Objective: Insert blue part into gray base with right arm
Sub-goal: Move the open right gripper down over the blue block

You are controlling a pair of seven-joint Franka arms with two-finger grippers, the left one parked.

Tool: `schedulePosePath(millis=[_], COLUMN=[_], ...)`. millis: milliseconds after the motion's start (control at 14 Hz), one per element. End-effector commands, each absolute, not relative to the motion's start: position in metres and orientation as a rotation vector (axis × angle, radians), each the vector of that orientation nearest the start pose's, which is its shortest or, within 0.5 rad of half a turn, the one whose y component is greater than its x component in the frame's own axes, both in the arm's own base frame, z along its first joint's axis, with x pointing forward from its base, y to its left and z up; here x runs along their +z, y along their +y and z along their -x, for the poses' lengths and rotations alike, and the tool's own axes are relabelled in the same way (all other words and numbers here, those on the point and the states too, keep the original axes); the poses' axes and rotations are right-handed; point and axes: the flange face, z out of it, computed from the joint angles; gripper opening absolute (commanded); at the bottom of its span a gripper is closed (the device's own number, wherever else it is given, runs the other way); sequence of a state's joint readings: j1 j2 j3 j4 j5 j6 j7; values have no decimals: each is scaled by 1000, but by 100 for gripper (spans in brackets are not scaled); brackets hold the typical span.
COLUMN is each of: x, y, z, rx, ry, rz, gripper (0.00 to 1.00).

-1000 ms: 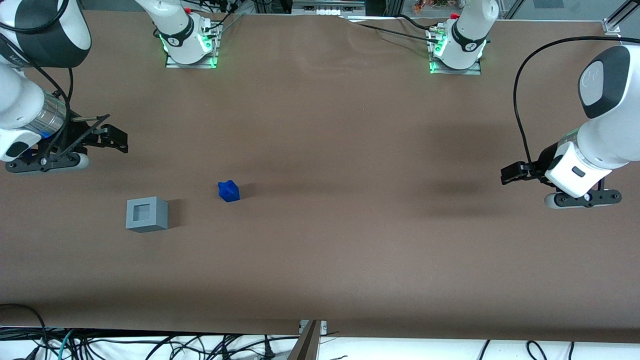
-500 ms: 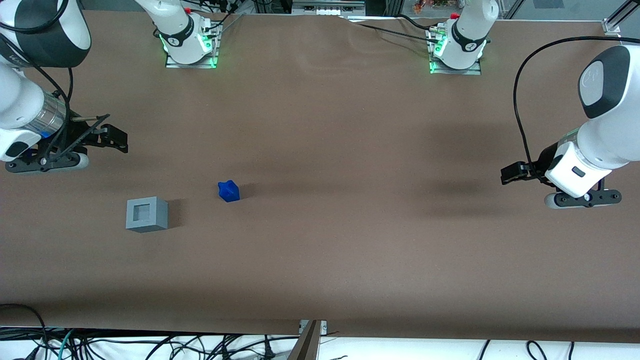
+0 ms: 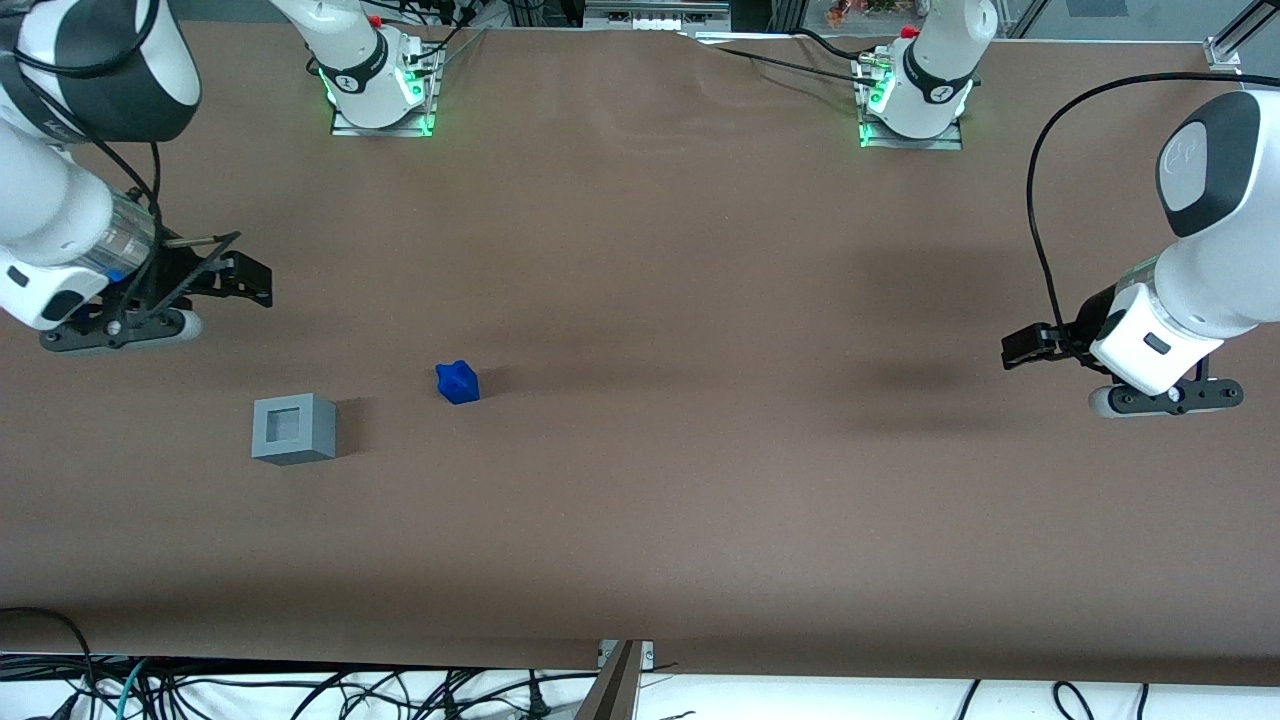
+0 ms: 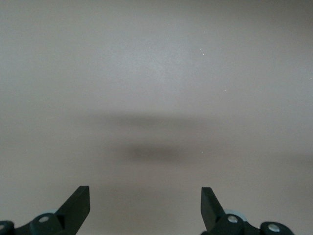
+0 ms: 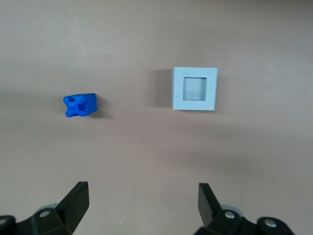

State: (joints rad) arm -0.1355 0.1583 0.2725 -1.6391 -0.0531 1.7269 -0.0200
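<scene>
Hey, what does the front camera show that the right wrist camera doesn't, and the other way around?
Only the front view shows the right arm itself, both arm bases, and where its hand sits: farther from the camera than the gray base, apart from both pieces. Only the right wrist view shows up close the hand's fingers spread open and empty, and the blue part's notched face. Both show the blue part and the gray base lying apart on the brown table, recess empty.

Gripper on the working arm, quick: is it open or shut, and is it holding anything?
Gripper: open, holding nothing, in the air farther from the front camera than the blue part and the gray base, touching neither.
</scene>
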Motion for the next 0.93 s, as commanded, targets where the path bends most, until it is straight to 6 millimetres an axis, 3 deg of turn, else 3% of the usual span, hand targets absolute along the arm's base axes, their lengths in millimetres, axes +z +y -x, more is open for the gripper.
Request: schedulePosePath(millis=[0,143,500,714,857], x=[485,444,331,274,258], y=[108,135,211,220,219], z=[-610,-622,-634,-609,-599], rx=[72,30,-72,-141,-167], ry=[-181,-127,-178,-224,-273], rz=[3129,3110,3035,3020,3031], gripper=[99,99,99,99,99])
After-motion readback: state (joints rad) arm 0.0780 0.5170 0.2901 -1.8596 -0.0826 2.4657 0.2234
